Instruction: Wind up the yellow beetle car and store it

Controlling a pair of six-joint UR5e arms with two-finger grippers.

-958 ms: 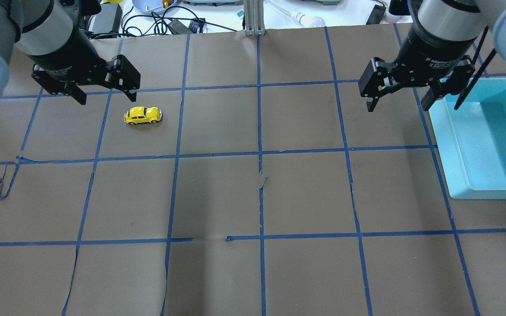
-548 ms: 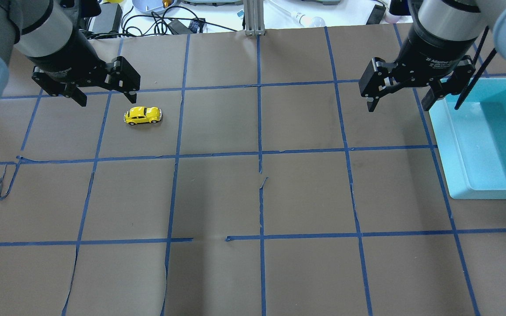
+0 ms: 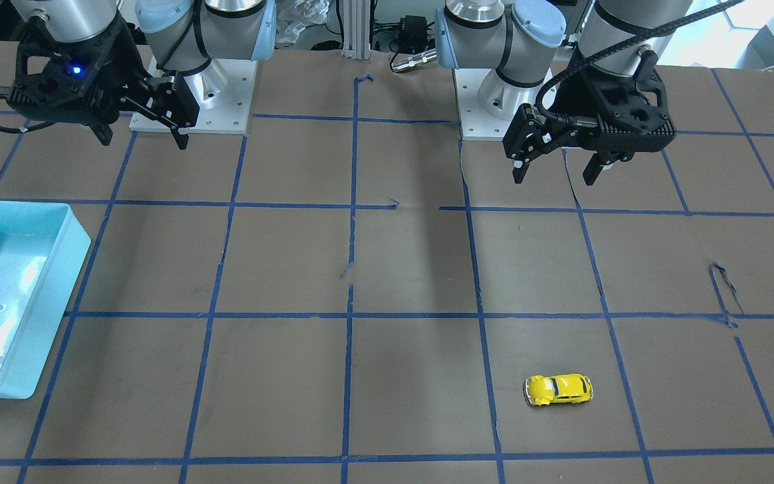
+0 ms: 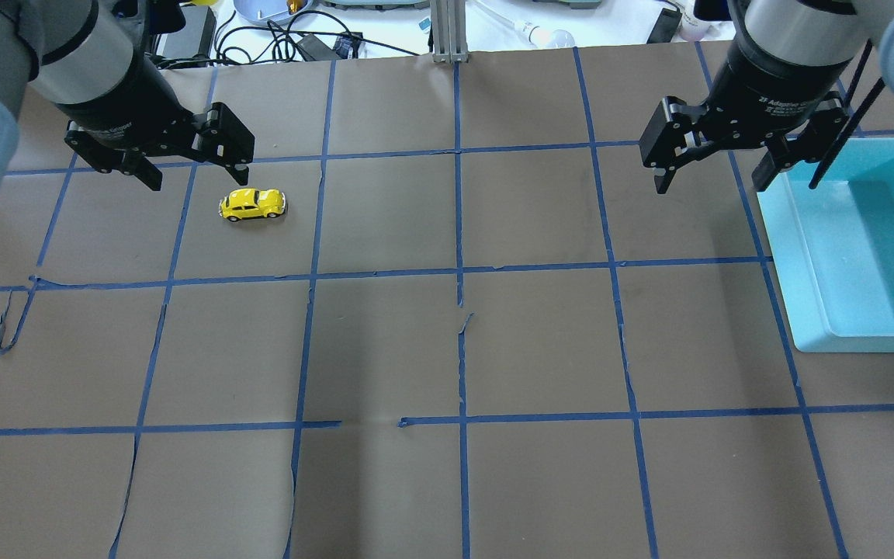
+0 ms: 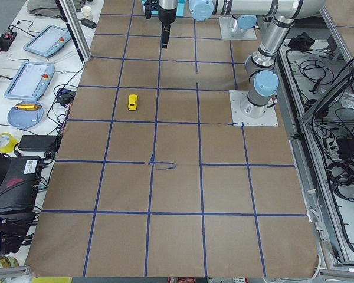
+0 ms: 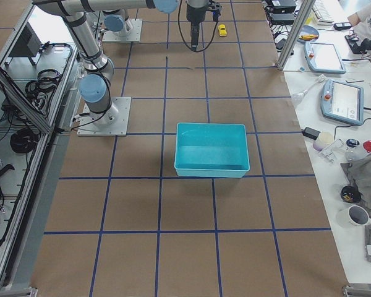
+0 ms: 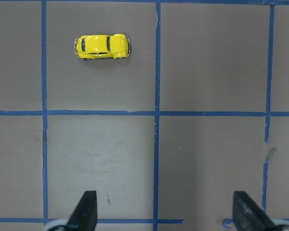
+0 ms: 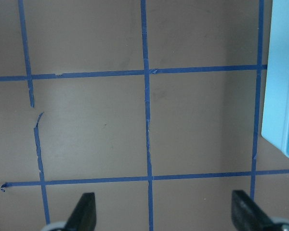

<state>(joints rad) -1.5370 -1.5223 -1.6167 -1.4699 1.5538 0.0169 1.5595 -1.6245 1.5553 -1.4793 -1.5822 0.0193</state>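
Note:
The yellow beetle car [image 4: 253, 205] stands on its wheels on the brown paper, left of centre in the overhead view. It also shows in the front view [image 3: 559, 390], the left wrist view [image 7: 102, 46], the left view [image 5: 133, 102] and the right view [image 6: 222, 30]. My left gripper [image 4: 199, 175] is open and empty, hanging above the table just behind and left of the car. My right gripper [image 4: 711, 182] is open and empty, high beside the teal bin [image 4: 796, 256].
The teal bin [image 3: 58, 269] is empty at the table's right side in the overhead view. Blue tape lines grid the paper, torn in places [image 4: 8, 326]. Cables, pendants and a bowl lie beyond the far edge [image 4: 276, 31].
Both grippers have barely moved. The car has not moved.

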